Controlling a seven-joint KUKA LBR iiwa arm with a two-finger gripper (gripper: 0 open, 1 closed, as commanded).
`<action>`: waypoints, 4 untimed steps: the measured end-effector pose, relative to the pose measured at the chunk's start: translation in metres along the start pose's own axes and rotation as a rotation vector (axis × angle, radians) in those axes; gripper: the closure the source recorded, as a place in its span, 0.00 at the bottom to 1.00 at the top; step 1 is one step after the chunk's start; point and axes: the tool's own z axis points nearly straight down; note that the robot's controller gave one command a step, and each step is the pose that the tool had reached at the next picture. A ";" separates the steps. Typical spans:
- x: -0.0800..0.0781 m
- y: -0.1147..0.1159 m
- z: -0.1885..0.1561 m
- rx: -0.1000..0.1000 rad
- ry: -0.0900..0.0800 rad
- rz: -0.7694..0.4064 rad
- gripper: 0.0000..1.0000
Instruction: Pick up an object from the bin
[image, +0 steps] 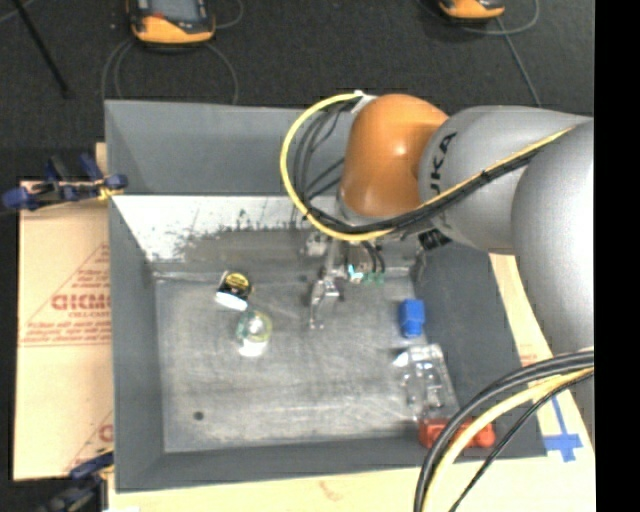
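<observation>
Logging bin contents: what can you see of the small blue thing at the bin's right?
The blue thing is small, blocky, plain bright blue, seemingly plastic. It lies on the bin floor near the right wall, clear of the gripper to its left. A clear plastic piece lies just below it in the view; contact between them cannot be told.

KUKA in black letters, on the grey arm (520, 190)

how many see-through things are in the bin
2: a round one left of centre, and a blocky one at the lower right, just below a blue thing. The arm may hide more.
</observation>
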 end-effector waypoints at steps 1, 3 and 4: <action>-0.009 -0.021 0.047 -0.002 -0.010 0.064 0.00; 0.024 -0.072 0.054 0.000 -0.020 -0.003 1.00; 0.022 -0.067 -0.089 0.004 -0.017 -0.180 1.00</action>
